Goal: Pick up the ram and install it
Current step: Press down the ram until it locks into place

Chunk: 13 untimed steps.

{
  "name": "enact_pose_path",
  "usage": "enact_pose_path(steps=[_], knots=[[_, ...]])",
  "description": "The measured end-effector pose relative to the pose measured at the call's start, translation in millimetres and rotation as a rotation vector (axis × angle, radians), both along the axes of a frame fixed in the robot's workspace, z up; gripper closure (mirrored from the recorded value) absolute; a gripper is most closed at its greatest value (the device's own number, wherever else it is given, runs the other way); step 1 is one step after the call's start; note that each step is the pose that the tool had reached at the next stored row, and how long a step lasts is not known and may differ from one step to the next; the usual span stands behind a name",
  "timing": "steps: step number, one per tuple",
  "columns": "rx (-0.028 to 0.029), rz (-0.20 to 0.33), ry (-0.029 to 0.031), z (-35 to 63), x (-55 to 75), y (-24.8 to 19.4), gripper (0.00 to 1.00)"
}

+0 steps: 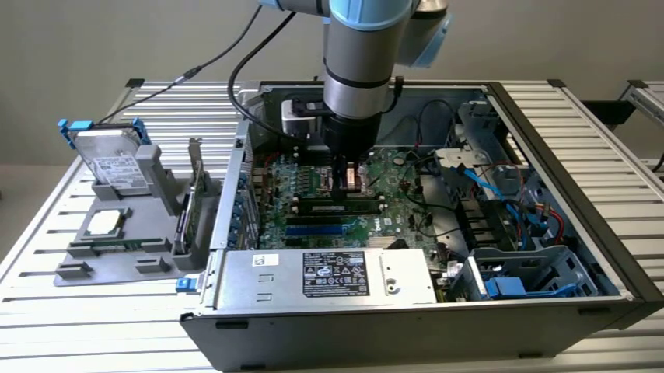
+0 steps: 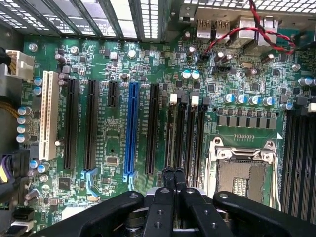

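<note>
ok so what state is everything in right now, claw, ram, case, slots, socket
claw: shut, tips down at the memory slots, nothing seen held
ram: lying along a slot under the claw; cannot tell if fully seated
computer case: on its side, open
cpu socket: no chip in it
blue slot: empty
hard drive: upright in the grey holder

the grey-and-blue robot arm [image 1: 358, 54] hangs straight down, wrist vertical. its black two-fingered tool [image 1: 347, 172] points downward at six o'clock, fingers [image 2: 169, 178] pressed together, nothing between them.
</note>
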<state>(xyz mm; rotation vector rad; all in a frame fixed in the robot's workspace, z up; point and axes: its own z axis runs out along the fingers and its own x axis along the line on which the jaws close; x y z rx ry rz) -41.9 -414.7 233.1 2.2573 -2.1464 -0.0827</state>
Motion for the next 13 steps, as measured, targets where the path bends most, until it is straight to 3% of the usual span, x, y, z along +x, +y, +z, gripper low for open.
enact_pose_path(steps=[13], knots=[[-0.0006, 0.0, 0.0003, -5.9, -0.5, 0.8, 0.9]])
